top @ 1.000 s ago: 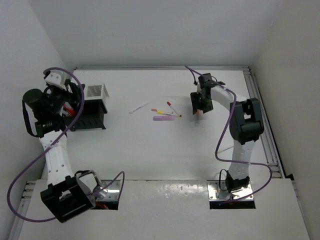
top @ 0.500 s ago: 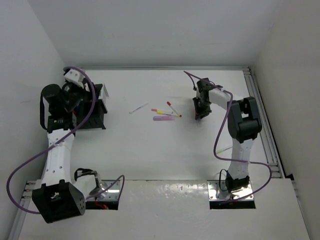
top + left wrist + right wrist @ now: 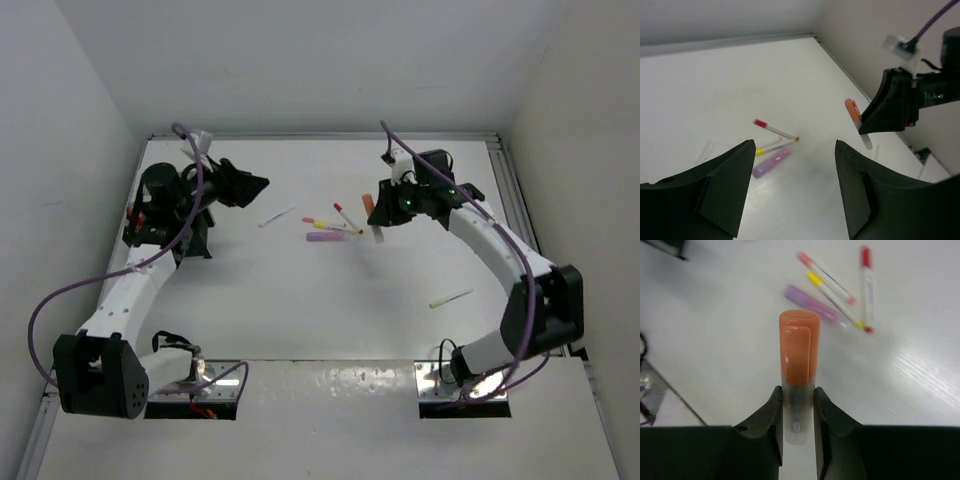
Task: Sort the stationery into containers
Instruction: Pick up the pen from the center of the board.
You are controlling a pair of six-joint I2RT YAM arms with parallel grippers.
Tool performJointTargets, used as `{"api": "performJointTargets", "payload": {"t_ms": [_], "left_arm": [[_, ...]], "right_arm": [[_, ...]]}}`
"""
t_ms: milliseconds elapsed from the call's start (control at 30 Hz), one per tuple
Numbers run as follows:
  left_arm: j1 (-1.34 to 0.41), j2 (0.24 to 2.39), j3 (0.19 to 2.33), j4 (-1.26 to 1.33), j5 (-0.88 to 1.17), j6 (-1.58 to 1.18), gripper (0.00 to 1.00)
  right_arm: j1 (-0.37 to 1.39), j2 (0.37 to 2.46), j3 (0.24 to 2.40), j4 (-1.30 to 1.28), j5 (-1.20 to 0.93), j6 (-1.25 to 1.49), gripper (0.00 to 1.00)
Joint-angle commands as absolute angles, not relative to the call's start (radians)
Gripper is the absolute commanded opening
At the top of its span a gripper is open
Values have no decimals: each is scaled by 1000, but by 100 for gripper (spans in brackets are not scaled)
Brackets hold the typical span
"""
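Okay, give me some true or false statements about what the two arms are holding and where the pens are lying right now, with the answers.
1. The right end effector grips an orange-capped marker. True.
2. The left end effector is shut on a pen. False: it is open and empty.
3. The purple marker lies alone, far from any other pen. False: it lies on the table in a cluster with the red-capped pen and two thinner pens.
4. A yellow-green pen lies by itself on the right side of the table. True.
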State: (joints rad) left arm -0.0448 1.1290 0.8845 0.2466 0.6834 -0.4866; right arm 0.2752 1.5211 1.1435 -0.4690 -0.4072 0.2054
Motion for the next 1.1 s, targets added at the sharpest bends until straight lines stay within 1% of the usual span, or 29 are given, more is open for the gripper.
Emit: {"api": "performJointTargets", "payload": {"t_ms": [0, 133, 333, 533, 733, 833, 900, 933, 1000, 1033, 1067], "left_arm": [[-126, 1163, 923, 278, 643, -643, 71], [-190, 1213, 977, 272, 624, -667, 74], [-265, 1252, 1043, 238, 597, -670, 73], [-307, 1256, 1013, 213, 581, -658, 71], [-333, 1269, 988, 195, 566, -643, 65], [-336, 1276, 983, 199, 578, -637, 58], [-337, 1278, 983, 196, 583, -629, 50], [-336, 1281, 983, 196, 589, -624, 41], [-333, 1282, 989, 189, 594, -600, 30], [-330, 1281, 991, 189, 594, -591, 15], [-325, 1282, 992, 189, 597, -581, 9]], "right_arm": [[365, 1453, 1176, -393, -505, 186, 0], [486, 1468, 1300, -410, -387, 186, 0], [618, 1551, 1431, -426, -313, 199, 0], [664, 1582, 1485, -436, -285, 186, 0], [693, 1603, 1526, -440, -268, 170, 0], [706, 1614, 1542, -437, -259, 163, 0], [712, 1617, 1549, -437, -252, 161, 0], [715, 1623, 1554, -437, -249, 160, 0], [716, 1628, 1558, -434, -248, 161, 0], [719, 1628, 1560, -431, -245, 161, 0], [719, 1628, 1560, -431, -242, 160, 0]]}}
